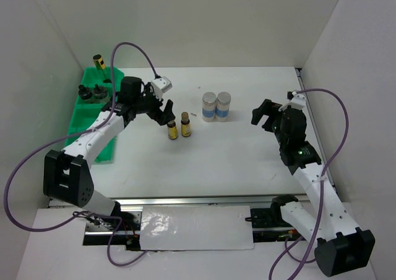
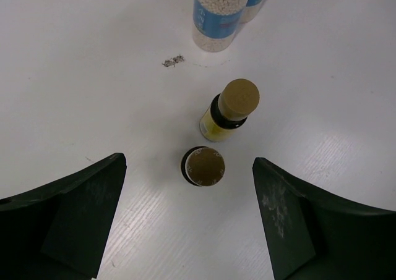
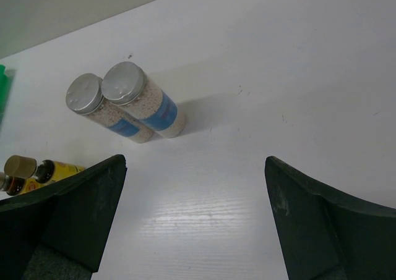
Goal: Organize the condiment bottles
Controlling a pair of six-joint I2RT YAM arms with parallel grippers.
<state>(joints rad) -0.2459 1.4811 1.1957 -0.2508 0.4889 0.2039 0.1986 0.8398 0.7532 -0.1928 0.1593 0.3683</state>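
Observation:
Two small amber bottles with yellow labels stand side by side mid-table, one [image 1: 172,130] nearer and one [image 1: 185,125] just right of it. In the left wrist view I see them from above, the near one [image 2: 203,166] and the far one [image 2: 232,107]. Two silver-lidded blue-labelled jars [image 1: 210,107] [image 1: 223,106] stand touching behind them and also show in the right wrist view [image 3: 145,101]. My left gripper [image 1: 164,113] is open and empty just above and left of the amber bottles [image 2: 189,218]. My right gripper [image 1: 265,114] is open and empty, right of the jars [image 3: 195,212].
A green compartment tray [image 1: 93,116] lies along the left wall. It holds a yellow-labelled bottle [image 1: 98,60] at the back and two black-capped bottles [image 1: 85,93] [image 1: 99,95]. White walls enclose the table on the left, back and right.

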